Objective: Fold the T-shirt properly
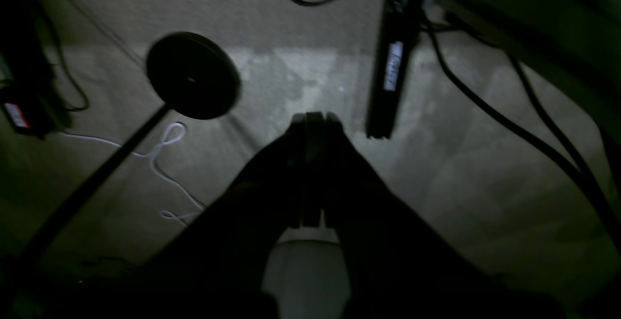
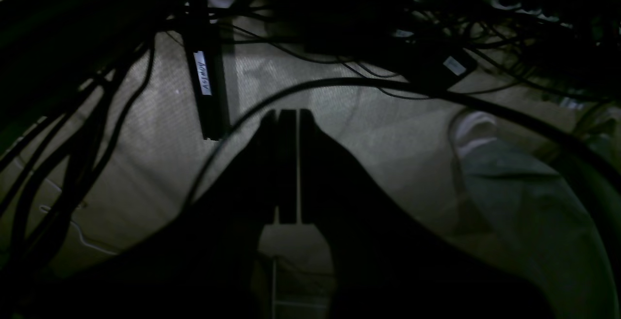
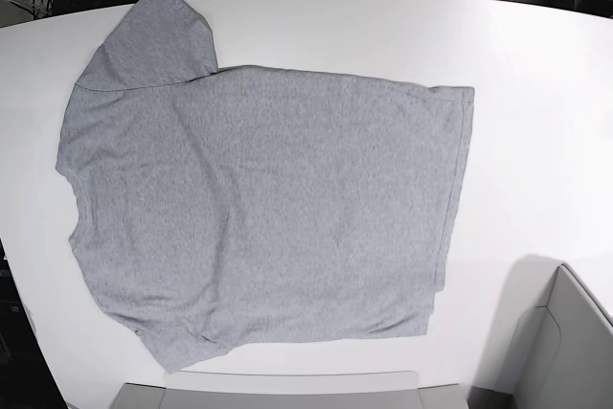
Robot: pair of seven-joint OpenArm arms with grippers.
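Worktop (image 3: 536, 122): shirt (image 3: 259, 208) lies flat, plain side up, collar toward the base view's left, sleeves out, no fold made. I judge the task not started; every fold remains. Left claw (image 1: 314, 117) and right claw (image 2: 286, 115) closed, empty, off the worktop.
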